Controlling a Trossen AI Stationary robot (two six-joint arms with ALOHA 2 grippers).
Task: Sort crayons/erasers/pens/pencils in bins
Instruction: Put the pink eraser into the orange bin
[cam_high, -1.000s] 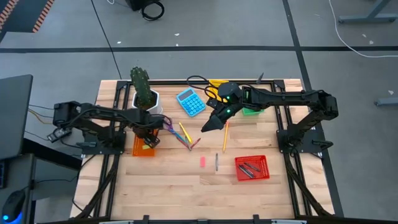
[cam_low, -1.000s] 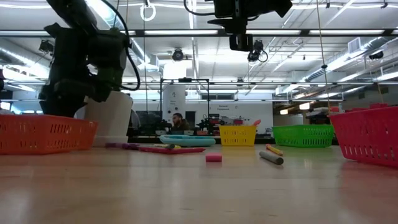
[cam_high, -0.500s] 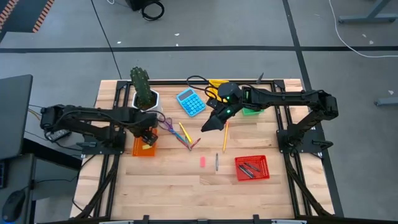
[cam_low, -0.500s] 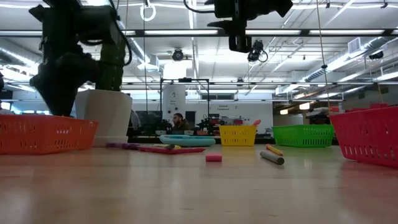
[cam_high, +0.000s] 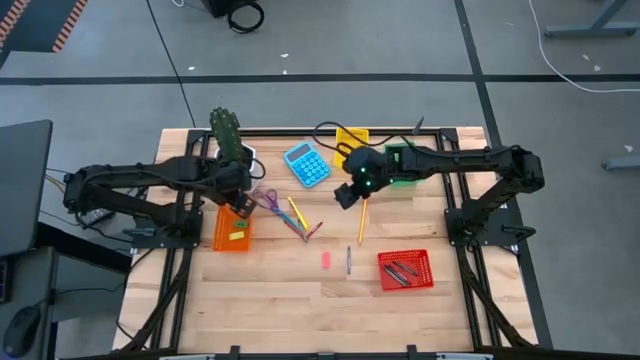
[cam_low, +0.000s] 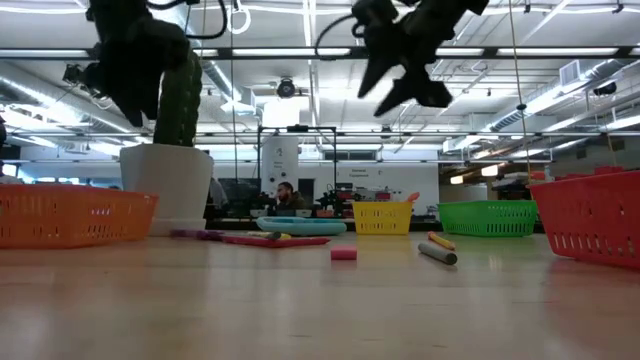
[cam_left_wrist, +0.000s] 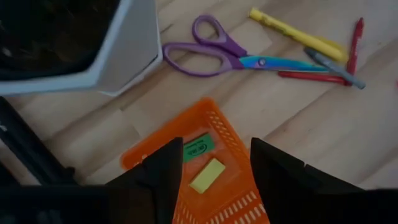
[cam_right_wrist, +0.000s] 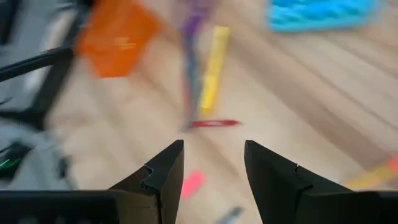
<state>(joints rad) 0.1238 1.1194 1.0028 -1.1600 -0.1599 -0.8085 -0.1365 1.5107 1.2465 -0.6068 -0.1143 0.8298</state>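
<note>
My left gripper (cam_high: 241, 197) hangs open and empty above the orange bin (cam_high: 230, 233). In the left wrist view the orange bin (cam_left_wrist: 230, 130) holds a green eraser (cam_left_wrist: 198, 148) and a yellow block (cam_left_wrist: 208, 175). My right gripper (cam_high: 344, 194) is open and empty, high above the table's middle. A pink eraser (cam_high: 325, 260), a dark pen (cam_high: 348, 260) and an orange pencil (cam_high: 362, 220) lie flat on the table. The red bin (cam_high: 405, 270) holds dark pens. The yellow bin (cam_high: 350, 135) and green bin (cam_high: 402, 166) stand at the far edge.
Purple scissors (cam_high: 270, 200), a yellow crayon (cam_high: 296, 212) and a red crayon (cam_high: 313, 230) lie between the arms. A blue calculator (cam_high: 307, 163) and a white pot with a cactus (cam_high: 233, 150) stand at the far side. Bare wood lies along the near edge.
My left gripper has risen from the orange bin. My right gripper has come down a little and tipped.
</note>
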